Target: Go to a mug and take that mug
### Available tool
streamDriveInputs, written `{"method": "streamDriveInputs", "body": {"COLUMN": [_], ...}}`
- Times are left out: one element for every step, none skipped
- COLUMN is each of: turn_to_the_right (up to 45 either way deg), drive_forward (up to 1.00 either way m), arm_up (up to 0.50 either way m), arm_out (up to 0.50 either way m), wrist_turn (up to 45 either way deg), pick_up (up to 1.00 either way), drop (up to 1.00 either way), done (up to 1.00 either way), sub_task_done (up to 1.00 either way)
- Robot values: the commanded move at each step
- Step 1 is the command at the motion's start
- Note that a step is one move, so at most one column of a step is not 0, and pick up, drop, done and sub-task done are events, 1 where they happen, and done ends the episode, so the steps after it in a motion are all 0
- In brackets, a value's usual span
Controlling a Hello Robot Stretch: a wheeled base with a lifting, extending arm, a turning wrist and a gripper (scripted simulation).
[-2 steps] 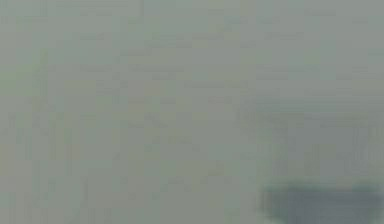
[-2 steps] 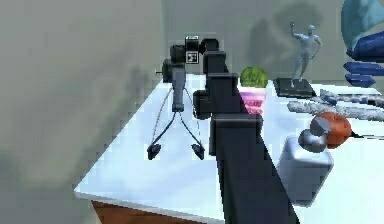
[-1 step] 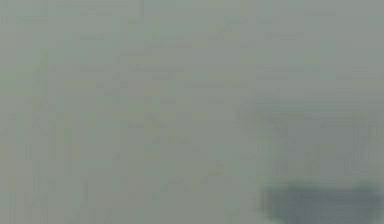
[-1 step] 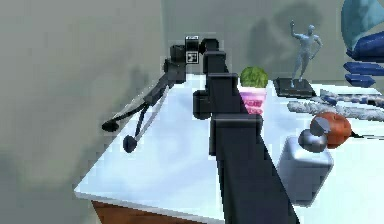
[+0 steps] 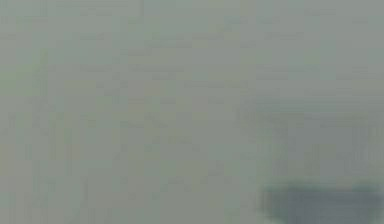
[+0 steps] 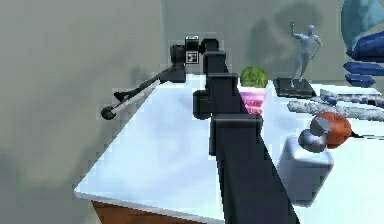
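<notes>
The dark arm bar (image 6: 240, 150) reaches out over a white table (image 6: 150, 160). At its far end are the white marker squares and the gripper body. The gripper (image 6: 116, 103) has thin fingers that slant down to the left, out past the table's left edge. Only grey wall lies behind the fingertips (image 6: 109, 112), so the gripper holds nothing. A small dark object shows against the arm's left side; I cannot tell whether it is a mug or part of the arm itself.
Right of the arm the table carries a green plant in a pink pot (image 6: 252, 88), a grey statue (image 6: 303, 55), a white bottle (image 6: 305, 168), a reddish round thing (image 6: 332, 128) and flat items (image 6: 345, 98). A plain grey wall (image 5: 150, 100) is close ahead.
</notes>
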Motion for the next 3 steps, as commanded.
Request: {"method": "streamDriveInputs", "body": {"turn_to_the_right": [0.0,0.0,0.0], "drive_forward": [0.0,0.0,0.0], "arm_up": [0.0,0.0,0.0], "arm_out": [0.0,0.0,0.0], "wrist_turn": [45.0,45.0,27.0], "pick_up": [0.0,0.0,0.0], "drop": [0.0,0.0,0.0], "done": [0.0,0.0,0.0], "sub_task_done": [0.0,0.0,0.0]}}
